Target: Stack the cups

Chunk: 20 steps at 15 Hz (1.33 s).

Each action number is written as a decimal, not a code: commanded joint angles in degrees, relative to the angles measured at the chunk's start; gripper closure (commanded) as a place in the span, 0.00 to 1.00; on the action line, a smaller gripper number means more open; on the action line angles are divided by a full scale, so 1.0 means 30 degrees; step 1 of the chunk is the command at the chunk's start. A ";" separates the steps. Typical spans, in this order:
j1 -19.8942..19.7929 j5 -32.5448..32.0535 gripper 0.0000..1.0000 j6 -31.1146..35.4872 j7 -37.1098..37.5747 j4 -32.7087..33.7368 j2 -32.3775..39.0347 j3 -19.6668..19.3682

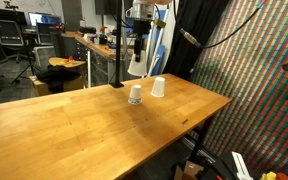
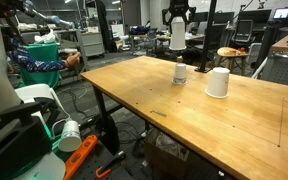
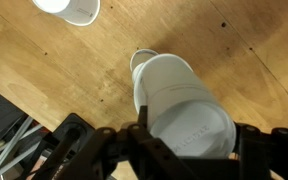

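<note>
My gripper [image 3: 189, 138] is shut on a white cup [image 3: 184, 105], held mouth-down in the air. It shows in both exterior views: gripper [image 1: 135, 48] [image 2: 177, 18], held cup [image 1: 136, 66] [image 2: 177, 39]. Right below it a smaller greyish cup [image 1: 135, 95] [image 2: 180, 72] stands upside down on the wooden table [image 1: 74, 120]. In the wrist view only this cup's edge [image 3: 141, 62] shows past the held cup. A second white cup [image 1: 158, 87] [image 2: 217, 82] [image 3: 68, 8] stands upside down beside it, apart from it.
The table's far edge lies just behind the cups. A patterned curtain [image 1: 254, 70] hangs beside the table. Workbenches and chairs [image 1: 59, 70] stand behind. Tools and a bin [image 2: 69, 135] lie on the floor by the table's edge.
</note>
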 commanded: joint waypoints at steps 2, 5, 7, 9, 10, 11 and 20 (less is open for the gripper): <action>-0.0527 0.0478 0.64 -0.0770 -0.0548 0.1506 0.1329 0.0138; -0.0672 0.0545 0.64 -0.0744 -0.0454 0.1397 0.1738 0.0211; -0.0697 0.0512 0.64 -0.0739 -0.0445 0.1344 0.1934 0.0251; -0.0748 0.0545 0.64 -0.0714 -0.0452 0.1366 0.2155 0.0265; -0.0769 0.0517 0.64 -0.0679 -0.0460 0.1344 0.2280 0.0261; -0.0787 0.0530 0.64 -0.0666 -0.0455 0.1377 0.2404 0.0269; -0.0727 0.0566 0.64 -0.0647 -0.0329 0.1468 0.3230 0.0504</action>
